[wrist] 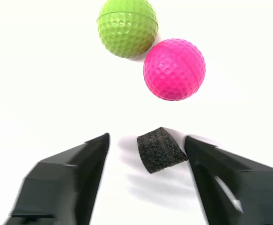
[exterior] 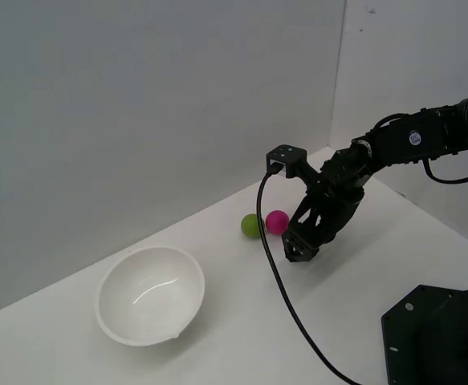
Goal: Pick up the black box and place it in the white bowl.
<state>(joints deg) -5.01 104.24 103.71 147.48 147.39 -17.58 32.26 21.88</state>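
So going from the exterior view's left: the white bowl (exterior: 151, 294) sits on the white bench (exterior: 217, 345) near its back edge, tipped a bit. Further right, close to the back edge by the wall, a green golf ball (exterior: 250, 225) and a pink golf ball (exterior: 277, 221) sit touching each other. Just beside them the gripper (exterior: 298, 248) hangs low over the bench with its jaws spread. Wrist cam shows the black box (wrist: 160, 149) lying on the bench between the fingers (wrist: 70, 178), tilted and closer to one finger, not pinched. A black cable (exterior: 286, 289) trails toward the front edge, and the black robot base (exterior: 438, 337) sits at the front corner on the exterior view's right.
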